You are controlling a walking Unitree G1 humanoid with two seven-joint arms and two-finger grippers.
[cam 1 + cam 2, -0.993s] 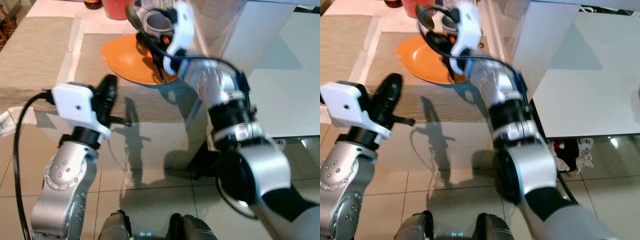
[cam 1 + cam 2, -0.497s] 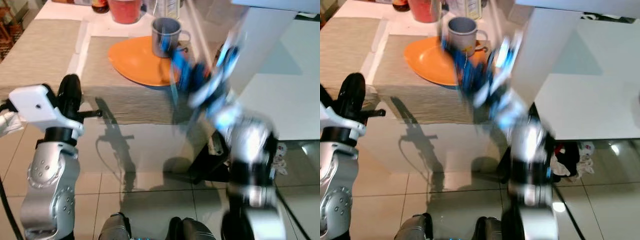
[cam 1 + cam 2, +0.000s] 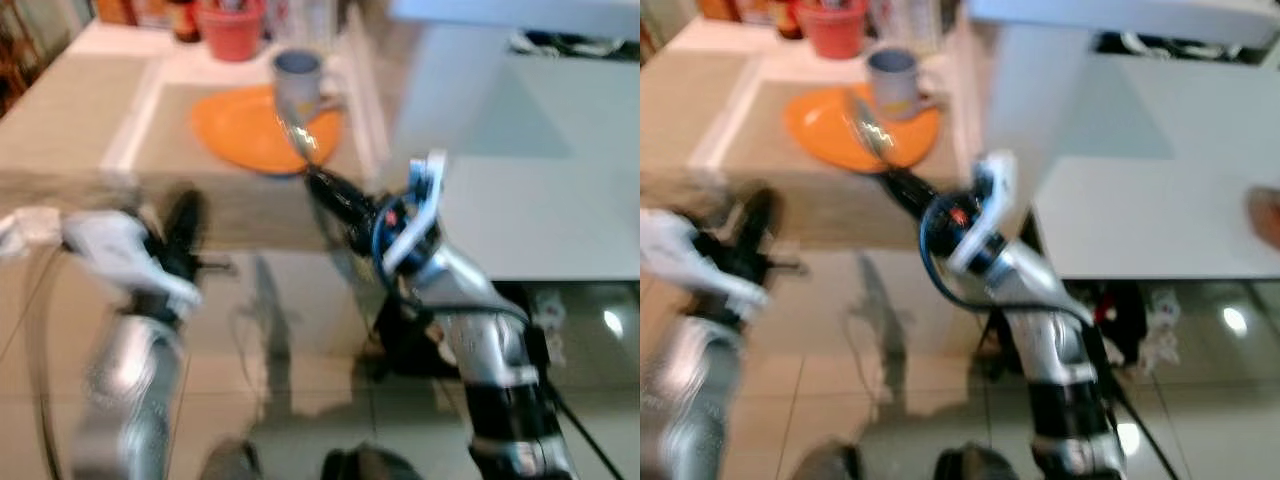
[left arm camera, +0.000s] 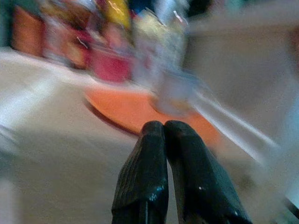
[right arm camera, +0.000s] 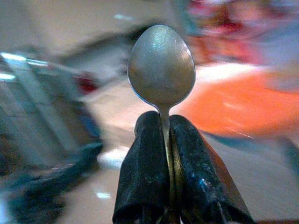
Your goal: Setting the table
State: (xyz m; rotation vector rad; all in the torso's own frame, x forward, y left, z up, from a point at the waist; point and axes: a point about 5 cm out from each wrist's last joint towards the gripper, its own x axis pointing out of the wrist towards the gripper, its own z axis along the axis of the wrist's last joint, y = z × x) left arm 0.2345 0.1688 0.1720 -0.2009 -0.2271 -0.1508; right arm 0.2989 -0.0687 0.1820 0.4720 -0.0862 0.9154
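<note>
Fingers [image 5: 145, 163] of the right gripper [image 5: 164, 140] pinch the thin handle of a light, stiff, slippery spoon [image 5: 161, 65], held near the orange plate [image 3: 250, 130] at its five o'clock edge, while the left gripper [image 4: 163, 135] stays-free and clenched.

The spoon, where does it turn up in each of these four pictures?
Left eye view: the spoon sticks out of the right gripper, its bowl in front of the orange plate.
Right eye view: the same, upper middle, over the plate's near edge.
Left wrist view: I cannot make it out; blurred plate and mug.
Right wrist view: centre, bowl up, stem clamped between the black fingers.
Shared landmark: the orange plate.
</note>
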